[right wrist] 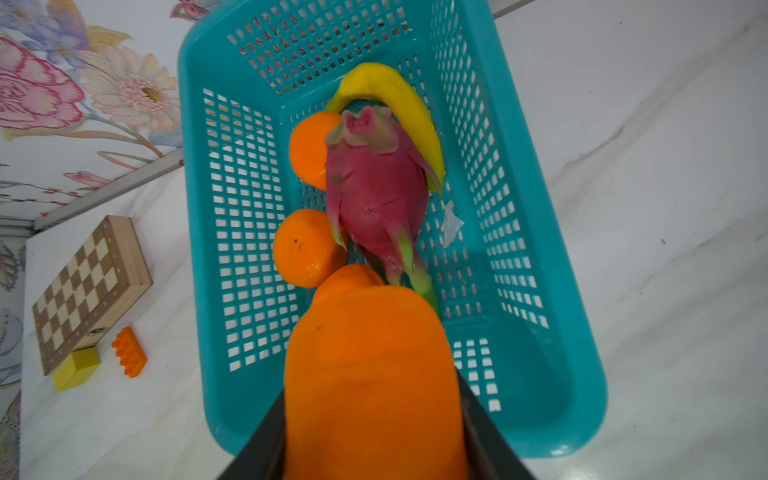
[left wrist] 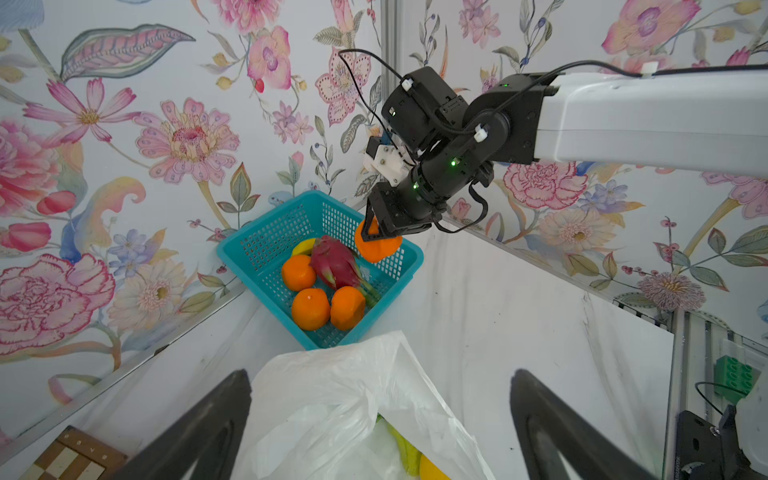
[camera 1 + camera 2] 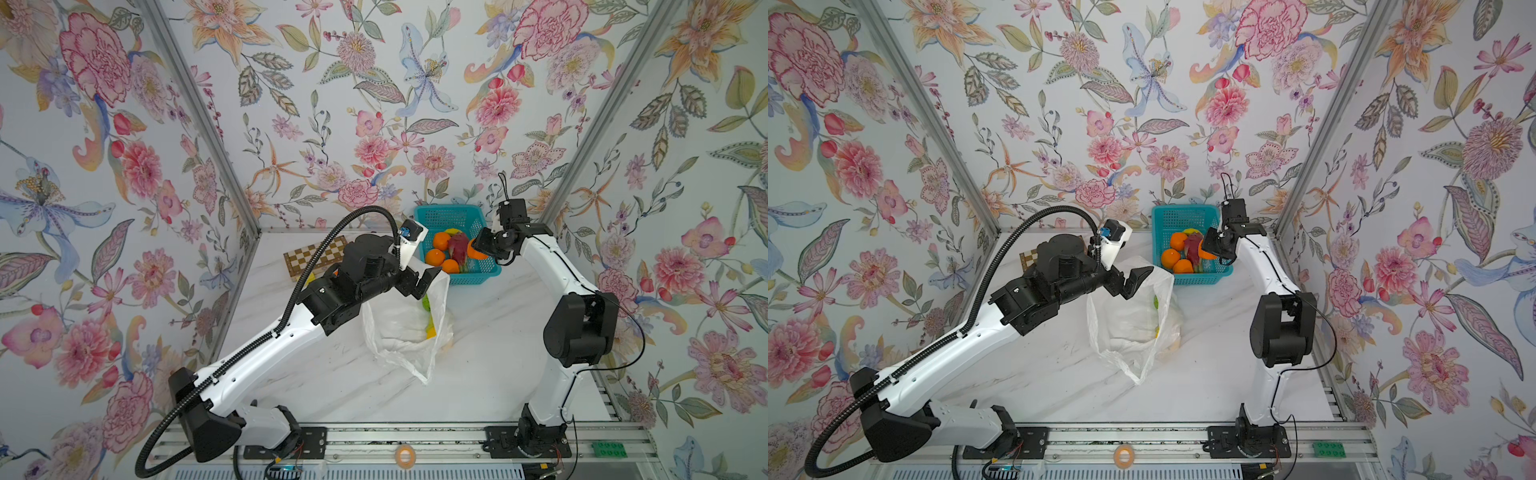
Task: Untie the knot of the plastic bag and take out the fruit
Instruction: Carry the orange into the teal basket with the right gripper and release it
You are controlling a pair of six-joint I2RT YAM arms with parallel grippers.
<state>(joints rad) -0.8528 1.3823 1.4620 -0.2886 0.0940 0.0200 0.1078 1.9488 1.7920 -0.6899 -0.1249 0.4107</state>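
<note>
1. Our right gripper [image 2: 380,232] is partly closed on an orange [image 1: 370,374], with its jaws pressed against two opposite sides of it.
2. That orange hangs over the side of the teal basket [image 3: 449,216] nearest the right arm. We cannot tell whether it touches the rim.
3. Inside the basket lie three more oranges [image 1: 305,247] and a pink-red dragon fruit [image 1: 376,187]. A yellow banana [image 1: 395,99] curves around the dragon fruit's far end.
4. Our left gripper [image 3: 424,282] is spread as wide as it goes and holds nothing. It hovers over the mouth of the plastic bag [image 3: 399,332].
5. In the left wrist view the bag's raised edge stands between the two fingers [image 2: 208,419], clear of both.
6. The plastic bag lies near the middle of the white marble desk [image 3: 498,332], just in front of the basket. Its mouth gapes open upwards.
7. At that mouth we see a green fruit [image 3: 427,304] and a yellow fruit [image 2: 432,471] inside the bag. The crinkled plastic hides whatever else is in it.
8. A wooden chessboard [image 3: 316,259] sits at the back left of the desk, partly behind the left arm. In the right wrist view a yellow block [image 1: 77,368] and an orange block [image 1: 129,351] lie just beside it.
</note>
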